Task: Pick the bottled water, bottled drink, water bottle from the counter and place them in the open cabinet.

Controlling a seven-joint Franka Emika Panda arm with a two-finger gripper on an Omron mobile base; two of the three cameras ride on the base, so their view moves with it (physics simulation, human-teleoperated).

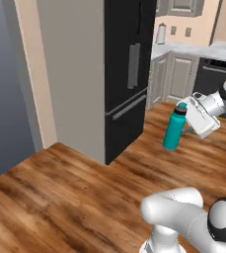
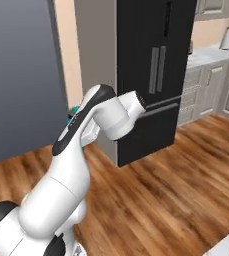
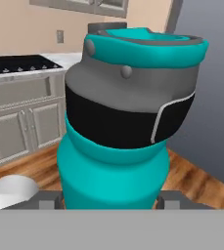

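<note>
While you read the left base view, locate the hand [image 1: 187,118] at the right of the frame: it grasps the water bottle [image 1: 174,129], a teal flask with a dark lid, near its upper part. The flask hangs roughly upright in the air above the wooden floor [image 1: 70,197], clear of any counter or shelf. Behind it stand the black refrigerator [image 1: 127,69] and, further back, a run of light grey base cabinets [image 1: 176,76] under a pale worktop carrying a paper-towel roll [image 1: 161,33].

In the hand view, the water bottle [image 3: 114,146] stands directly between the two fingers [image 3: 47,199], which sit against its teal body on either side. You see its grey and black lid section, topped by a teal rim, in the upper half of the frame. The lid is on, so you cannot tell what the flask contains. A black cooktop [image 3: 15,63] on grey cabinets lies beyond it to the left, and a grey wall [image 3: 211,97] to the right.

In the right base view, the arm [image 2: 81,145] reaches toward the grey wall, and a sliver of teal [image 2: 73,111] shows just behind its dark-striped link. The refrigerator [image 2: 153,75] stands to the arm's right.
</note>
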